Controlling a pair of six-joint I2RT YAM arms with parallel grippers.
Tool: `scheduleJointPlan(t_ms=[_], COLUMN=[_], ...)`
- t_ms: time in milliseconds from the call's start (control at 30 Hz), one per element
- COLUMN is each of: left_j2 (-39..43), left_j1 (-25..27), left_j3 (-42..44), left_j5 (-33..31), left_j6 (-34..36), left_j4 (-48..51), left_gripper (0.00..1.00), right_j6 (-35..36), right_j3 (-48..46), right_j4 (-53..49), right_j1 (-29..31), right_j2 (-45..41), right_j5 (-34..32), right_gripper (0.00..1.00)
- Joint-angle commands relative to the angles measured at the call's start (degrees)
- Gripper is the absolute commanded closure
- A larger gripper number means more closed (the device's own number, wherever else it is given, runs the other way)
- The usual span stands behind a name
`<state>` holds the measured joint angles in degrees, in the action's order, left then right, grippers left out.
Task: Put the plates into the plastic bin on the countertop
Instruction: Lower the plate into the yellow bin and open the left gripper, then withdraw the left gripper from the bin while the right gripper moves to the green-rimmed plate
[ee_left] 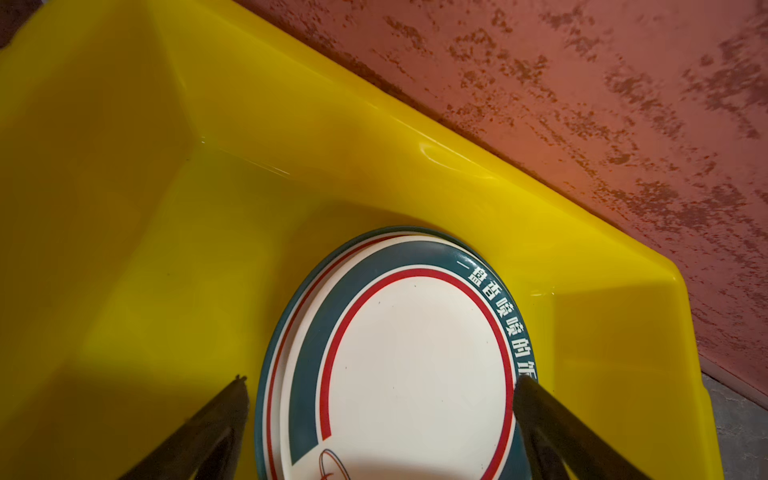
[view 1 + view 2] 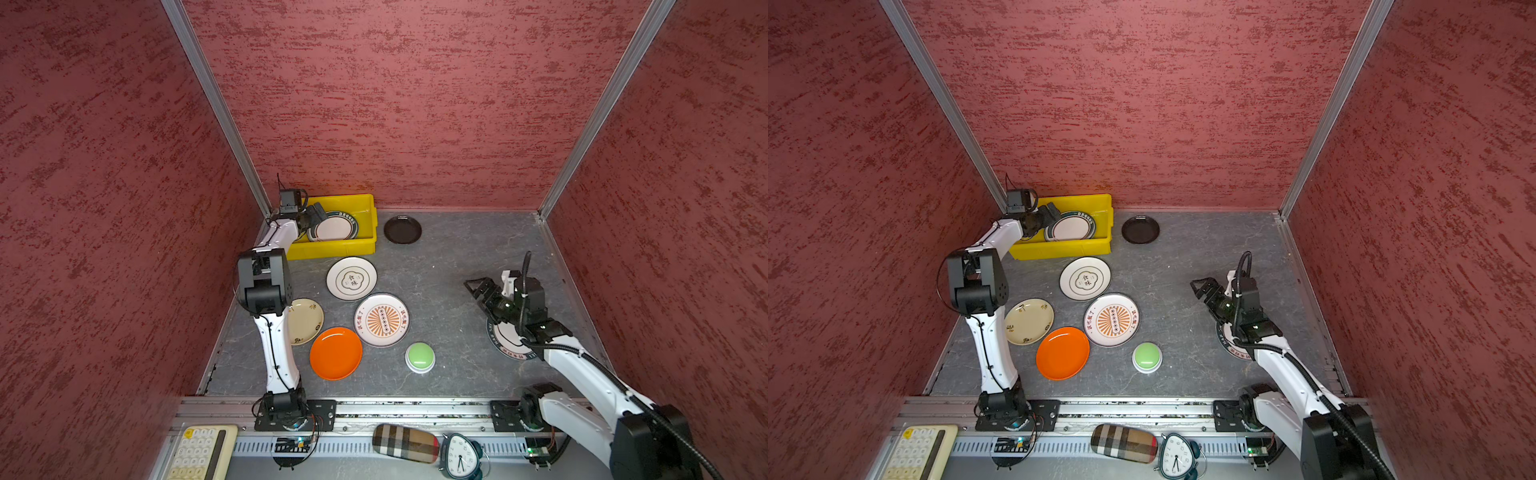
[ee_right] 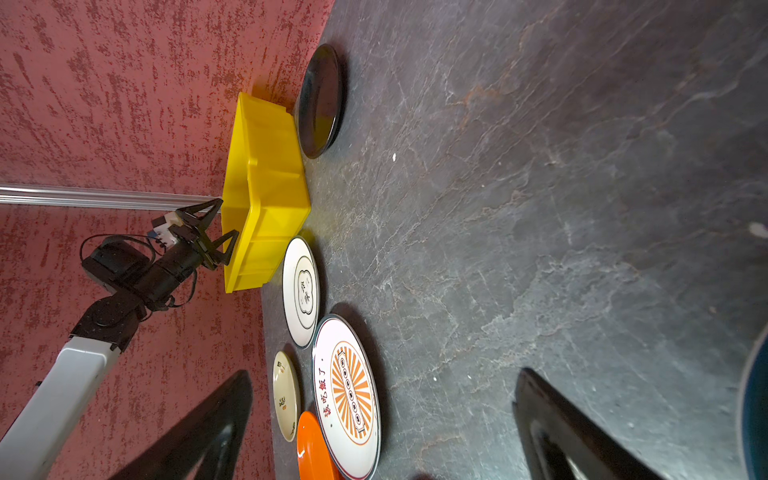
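Observation:
The yellow plastic bin (image 2: pixel 332 249) stands at the back left of the countertop (image 2: pixel 449 266). A green-rimmed white plate (image 2: pixel 334 227) lies inside it on top of another (image 1: pixel 266 374). My left gripper (image 2: pixel 318 214) (image 1: pixel 380 381) hovers open over that stack, touching nothing. On the countertop lie a black plate (image 2: pixel 402 229), a white flower-print plate (image 2: pixel 351 278), a sunburst plate (image 2: pixel 381 320), a cream plate (image 2: pixel 305 321) and an orange plate (image 2: pixel 336 353). One more plate (image 2: pixel 509 340) is half hidden under my right arm. My right gripper (image 2: pixel 476 286) (image 3: pixel 384 374) is open and empty, above bare stone.
A green dome button (image 2: pixel 420 356) sits near the front, right of the orange plate. Red walls close in the back and both sides. On the front ledge lie a keypad (image 2: pixel 199 453), a plaid case (image 2: pixel 405 442) and a clock (image 2: pixel 459 457).

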<state>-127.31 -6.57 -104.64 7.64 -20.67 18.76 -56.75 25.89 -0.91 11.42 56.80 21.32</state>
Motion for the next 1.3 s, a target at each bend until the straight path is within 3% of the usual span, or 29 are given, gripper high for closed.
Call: scheduleJointPlan(t_ms=[0, 133, 400, 500, 700, 1033, 1267], left_j2=[2.2, 5.0, 20.5, 24.4, 36.0, 58.8, 69.4], left_j1=[0.2, 0.2, 0.2, -0.7, -1.7, 0.3, 1.9], left_j3=[0.2, 1.8, 15.8, 18.4, 34.7, 56.0, 64.3], left_j5=[0.8, 0.8, -2.1, 4.9, 13.1, 14.7, 14.9], left_j6=[1.6, 1.4, -4.4, -8.6, -14.2, -15.9, -15.0], left_j4=[-1.0, -0.6, -3.4, -0.1, -6.0, -6.1, -1.9], left_gripper=[0.0, 0.01, 0.0, 0.01, 0.01, 0.01, 0.01], right_j6=[0.2, 0.3, 3.3, 3.5, 5.7, 8.4, 11.3], right_j3=[2.0, 1.9, 3.1, 3.3, 4.4, 4.7, 7.0], right_j4=[2.5, 3.8, 3.2, 3.6, 1.0, -4.8, -9.5], right_j1=[-0.2, -0.2, -0.2, -0.2, -0.2, -0.1, -0.1], right_j2=[1.0, 2.0, 3.8, 4.2, 4.7, 0.6, 2.6], right_j5=[-0.9, 0.1, 2.2, 4.0, 5.5, 5.7, 6.6], right_gripper=[0.01, 0.01, 0.01, 0.01, 0.01, 0.01, 0.01])
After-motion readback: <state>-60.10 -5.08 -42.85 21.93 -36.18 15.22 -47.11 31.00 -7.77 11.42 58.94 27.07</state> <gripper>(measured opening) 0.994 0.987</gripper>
